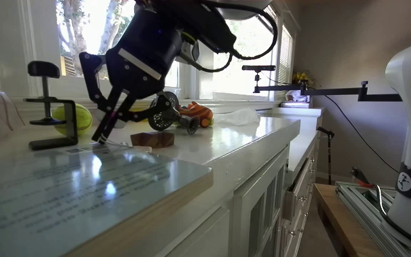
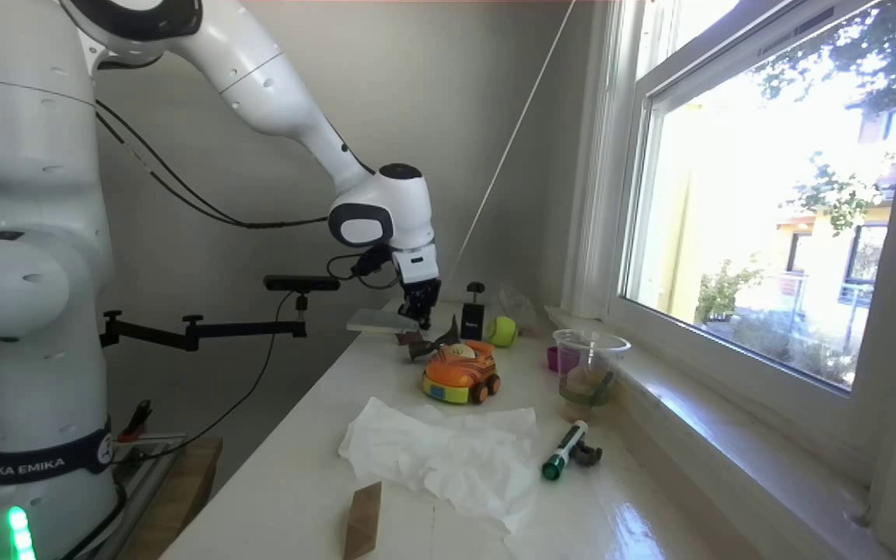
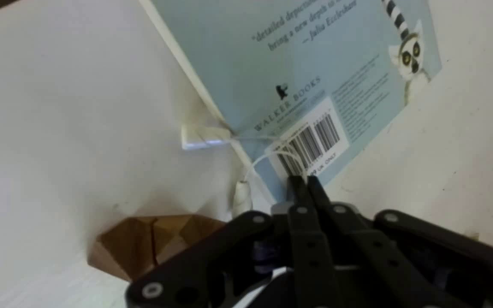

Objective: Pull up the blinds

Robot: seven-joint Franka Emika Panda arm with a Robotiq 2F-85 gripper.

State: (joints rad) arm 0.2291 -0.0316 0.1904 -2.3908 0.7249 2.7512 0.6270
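The robot arm [image 2: 285, 101] reaches down over the bench [image 2: 300, 498], its jaws closed together with the black fingertips [image 3: 296, 187] pinching a thin white cord [image 3: 281, 152]. Two strands meet at the tips: one curves away to a white tassel [image 3: 242, 200], the other to a small flat white piece [image 3: 206, 137] just beside the edge of a pale blue book [image 3: 238, 64]. The tips are at the book's barcode corner; whether they touch the cover I cannot tell.

The blinds [image 1: 285, 53] show in an exterior view as white slats at a window well apart from the jaws. In an exterior view a long string [image 2: 512, 140] slants from above down towards the jaws; whether it joins the cord I cannot tell.

A brown block [image 3: 141, 244] sits near the tassel. A black clamp [image 1: 71, 117] stands upright near a tennis ball [image 2: 502, 331]. Along the bench are an orange toy car [image 2: 460, 372], a crumpled white sheet [image 2: 448, 451], a marker [image 2: 565, 451] and a clear cup [image 2: 589, 359].
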